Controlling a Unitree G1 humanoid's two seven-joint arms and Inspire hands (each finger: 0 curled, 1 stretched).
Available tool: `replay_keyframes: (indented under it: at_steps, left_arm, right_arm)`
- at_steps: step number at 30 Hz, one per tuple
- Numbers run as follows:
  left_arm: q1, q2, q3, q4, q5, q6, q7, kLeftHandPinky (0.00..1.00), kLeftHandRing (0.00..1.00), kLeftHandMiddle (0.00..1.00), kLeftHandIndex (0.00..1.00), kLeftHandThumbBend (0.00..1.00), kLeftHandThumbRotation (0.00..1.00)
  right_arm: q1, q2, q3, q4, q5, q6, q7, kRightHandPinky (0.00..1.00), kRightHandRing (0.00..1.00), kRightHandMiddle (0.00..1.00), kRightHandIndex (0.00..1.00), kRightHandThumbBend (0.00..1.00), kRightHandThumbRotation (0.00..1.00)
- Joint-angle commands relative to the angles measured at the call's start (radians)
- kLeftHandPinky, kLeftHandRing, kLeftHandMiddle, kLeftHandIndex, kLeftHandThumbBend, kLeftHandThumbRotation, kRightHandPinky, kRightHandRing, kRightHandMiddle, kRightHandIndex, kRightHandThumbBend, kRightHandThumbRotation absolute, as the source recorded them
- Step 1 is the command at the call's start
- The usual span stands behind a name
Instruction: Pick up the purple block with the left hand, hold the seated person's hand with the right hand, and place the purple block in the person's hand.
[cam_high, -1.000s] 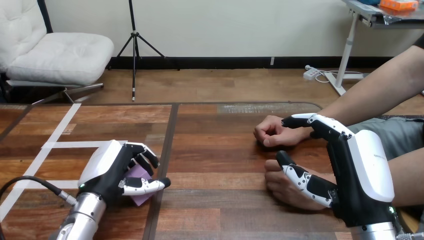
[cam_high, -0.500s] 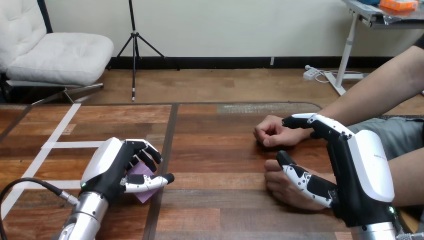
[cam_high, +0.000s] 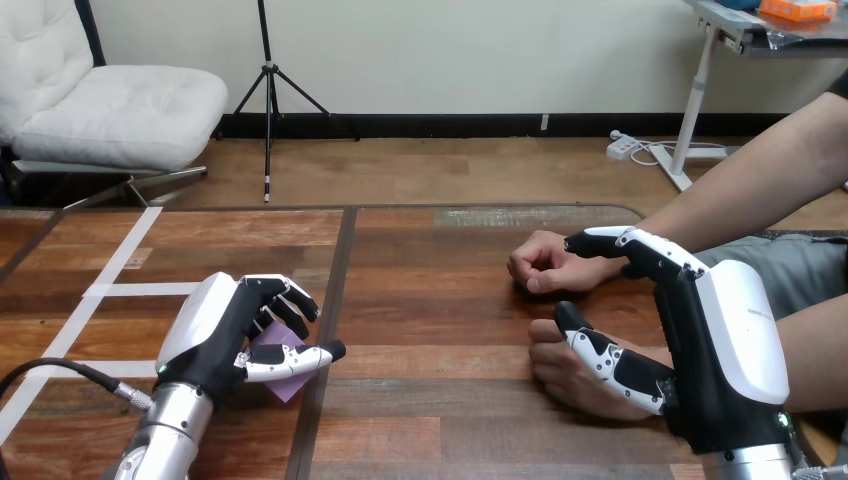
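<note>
**Block gripped at the left, receiving hand framed at the right**

Nearest the robot, the right hand (cam_high: 735, 340) stands on edge over the person's nearer hand (cam_high: 565, 382). Its fingers are spread wide rather than closed. The thumb (cam_high: 605, 355) lies across the top of that hand, and the long fingers (cam_high: 625, 243) arch, bent, beyond it. I judge this as a bracket to steady the hand for the handover. It is not a firm clasp, since nothing is curled round the hand.

At the other side, the left hand (cam_high: 215, 335) has its fingers and thumb curled round the purple block (cam_high: 288, 383). The block shows between them and pokes out below the thumb. Its lower corner sits at or just above the table (cam_high: 430, 300), and I cannot tell which. The grip looks secure enough to carry, so the pick-up seems to be in hand. The block is well apart from the person, so the crossing to the right remains.

Farther out, the person's farther hand (cam_high: 535, 265) rests closed on the table, just beside the right hand's fingertips. Whether they touch I cannot tell. White tape lines (cam_high: 120, 290) mark the table beyond the left hand.
</note>
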Motion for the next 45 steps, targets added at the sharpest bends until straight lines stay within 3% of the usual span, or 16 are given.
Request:
replay_keyframes:
  at_steps: [1, 11, 26, 45]
  left_arm:
    - [-0.023, -0.017, 0.032, -0.015, -0.031, -0.033, 0.005, 0.31, 0.38, 0.46, 0.50, 0.76, 0.26]
    - [-0.012, -0.045, 0.083, -0.015, -0.112, -0.062, -0.060, 0.31, 0.38, 0.46, 0.49, 0.78, 0.23]
    - [-0.001, -0.122, 0.215, -0.011, -0.339, -0.109, -0.290, 0.34, 0.39, 0.48, 0.49, 0.84, 0.17]
    - [-0.006, -0.223, 0.349, -0.034, -0.542, -0.115, -0.503, 0.33, 0.39, 0.48, 0.49, 0.89, 0.14]
  right_arm:
    - [-0.034, -0.007, -0.006, -0.067, 0.011, 0.009, 0.002, 0.62, 0.71, 0.68, 0.66, 0.48, 0.00]
    - [-0.038, -0.013, -0.008, -0.060, 0.017, 0.003, -0.003, 0.62, 0.70, 0.68, 0.67, 0.50, 0.00]
    - [-0.043, -0.029, -0.017, -0.063, 0.002, 0.009, 0.002, 0.61, 0.69, 0.69, 0.69, 0.53, 0.00]
    - [-0.036, -0.079, -0.049, -0.190, -0.003, 0.180, 0.167, 0.66, 0.75, 0.76, 0.77, 0.63, 0.00]
